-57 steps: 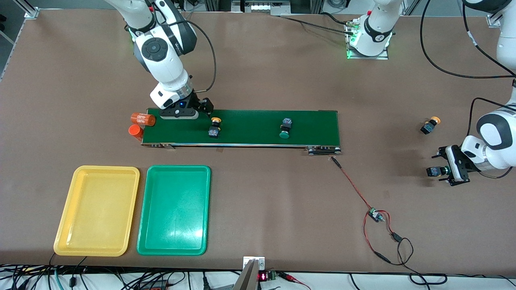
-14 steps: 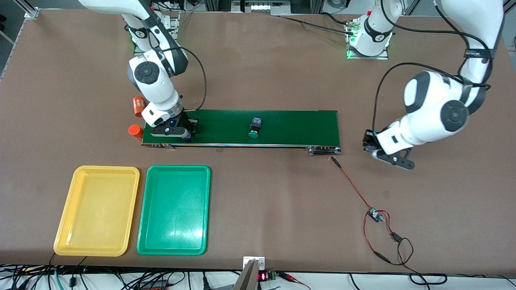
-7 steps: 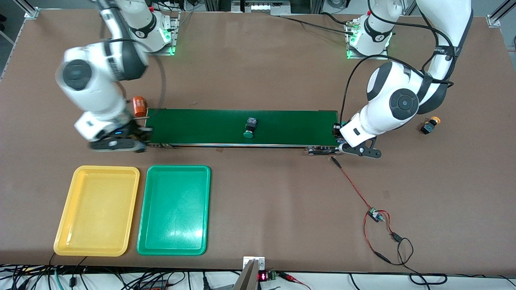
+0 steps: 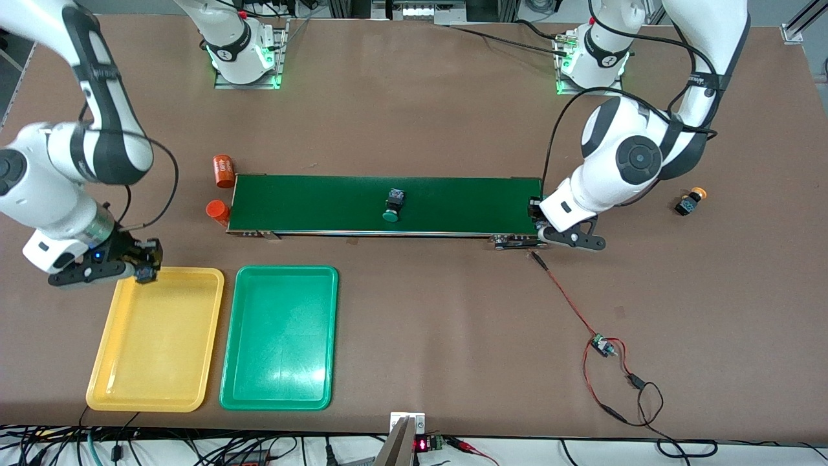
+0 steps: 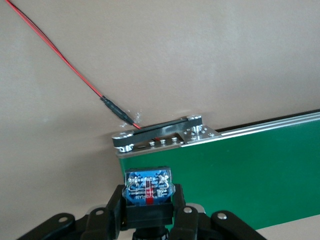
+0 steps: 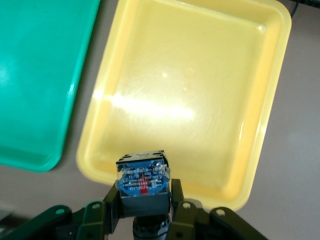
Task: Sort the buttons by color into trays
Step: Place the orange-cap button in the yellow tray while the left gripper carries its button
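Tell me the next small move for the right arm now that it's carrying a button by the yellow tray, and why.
Probably carry it a little further in over the yellow tray, then lower and release. The right gripper is shut on a button just at the tray's rim nearest the conveyor, so a drop now might catch the edge. Its cap colour is hidden; the tray holds nothing yet.

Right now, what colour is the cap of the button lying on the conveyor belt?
Green; the button on the belt shows best in the front view.
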You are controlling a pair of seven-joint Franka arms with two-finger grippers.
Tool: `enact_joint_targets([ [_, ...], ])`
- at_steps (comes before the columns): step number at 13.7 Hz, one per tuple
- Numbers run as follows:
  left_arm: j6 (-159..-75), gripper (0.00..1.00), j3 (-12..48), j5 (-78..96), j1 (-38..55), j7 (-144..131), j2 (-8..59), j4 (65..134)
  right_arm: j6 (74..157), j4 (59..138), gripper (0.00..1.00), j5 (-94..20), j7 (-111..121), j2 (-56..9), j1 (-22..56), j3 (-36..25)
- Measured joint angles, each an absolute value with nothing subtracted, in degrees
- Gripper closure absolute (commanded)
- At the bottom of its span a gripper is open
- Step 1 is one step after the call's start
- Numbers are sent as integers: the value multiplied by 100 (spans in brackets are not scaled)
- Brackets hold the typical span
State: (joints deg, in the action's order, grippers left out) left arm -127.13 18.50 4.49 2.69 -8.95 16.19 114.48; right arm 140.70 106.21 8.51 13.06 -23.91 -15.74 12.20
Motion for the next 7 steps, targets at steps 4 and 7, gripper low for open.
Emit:
enact_joint_targets([
  [4, -12983, 99, 1969, 449, 312, -895, 1592, 11659, 15301, 10548, 99, 851, 1970, -3258, -1953, 1217],
  [7, -12997, 99, 2036, 449, 316, -894, 1580, 11708, 15804, 10442, 86, 851, 2181, -3670, -2146, 1219],
])
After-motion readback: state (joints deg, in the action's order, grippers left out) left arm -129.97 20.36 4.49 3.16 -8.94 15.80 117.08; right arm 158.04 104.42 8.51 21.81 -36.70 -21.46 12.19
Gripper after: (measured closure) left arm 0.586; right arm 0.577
